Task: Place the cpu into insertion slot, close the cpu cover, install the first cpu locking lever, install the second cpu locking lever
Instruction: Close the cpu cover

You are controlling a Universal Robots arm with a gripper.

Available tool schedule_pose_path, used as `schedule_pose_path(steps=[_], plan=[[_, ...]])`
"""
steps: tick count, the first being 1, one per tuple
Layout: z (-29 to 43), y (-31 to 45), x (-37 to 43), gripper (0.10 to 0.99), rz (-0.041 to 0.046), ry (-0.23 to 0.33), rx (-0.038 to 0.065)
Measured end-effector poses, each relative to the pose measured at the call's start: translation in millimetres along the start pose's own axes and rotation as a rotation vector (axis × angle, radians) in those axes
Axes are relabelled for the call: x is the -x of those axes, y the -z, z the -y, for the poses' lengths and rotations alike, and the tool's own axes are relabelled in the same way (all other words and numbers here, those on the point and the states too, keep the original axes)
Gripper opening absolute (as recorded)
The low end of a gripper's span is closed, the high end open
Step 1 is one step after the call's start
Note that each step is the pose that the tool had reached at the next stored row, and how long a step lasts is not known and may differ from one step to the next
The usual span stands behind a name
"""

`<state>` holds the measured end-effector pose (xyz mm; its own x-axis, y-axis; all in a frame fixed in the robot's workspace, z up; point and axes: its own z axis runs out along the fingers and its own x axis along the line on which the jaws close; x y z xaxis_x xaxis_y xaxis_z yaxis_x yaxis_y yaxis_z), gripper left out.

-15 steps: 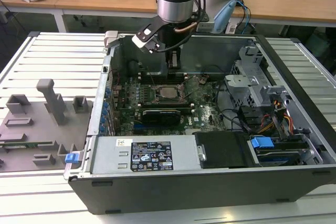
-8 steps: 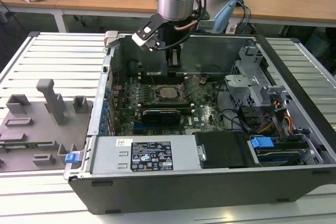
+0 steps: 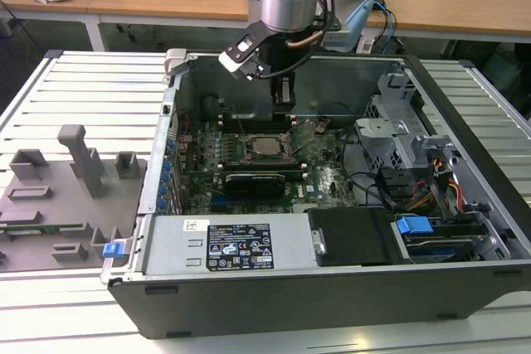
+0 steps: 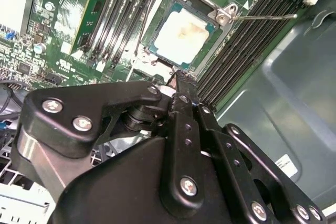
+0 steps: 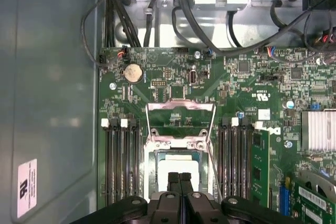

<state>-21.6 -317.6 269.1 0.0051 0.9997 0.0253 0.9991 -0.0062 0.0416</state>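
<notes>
The cpu [image 4: 182,35], a pale silver square chip, lies flat in the insertion slot [image 4: 155,55] on the green motherboard; it also shows in the exterior view [image 3: 267,145]. My gripper [image 5: 180,178] hangs shut just above the chip's edge, with nothing between its black fingers [image 4: 181,95]. The cpu cover [image 5: 181,106], a thin silver frame, stands raised at the socket's far side, off the chip. A thin metal lever [image 4: 262,17] sticks out from the socket's corner over the memory slots. In the exterior view the gripper [image 3: 284,104] is inside the open computer case.
Long black memory slots [image 5: 121,161] flank the socket on both sides. A black expansion card [image 3: 253,180] lies just beside it, and the grey power supply [image 3: 236,246] fills the case's near side. Cables and a drive cage [image 3: 398,138] are at the exterior view's right, a grey fixture plate [image 3: 66,196] at its left.
</notes>
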Motion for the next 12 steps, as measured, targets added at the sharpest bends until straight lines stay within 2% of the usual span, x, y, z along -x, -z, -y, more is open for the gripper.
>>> schedule_pose_path(steps=[12], plan=[[-9.9,-0.4,-0.1,0.106,0.0001,0.0,0.0]])
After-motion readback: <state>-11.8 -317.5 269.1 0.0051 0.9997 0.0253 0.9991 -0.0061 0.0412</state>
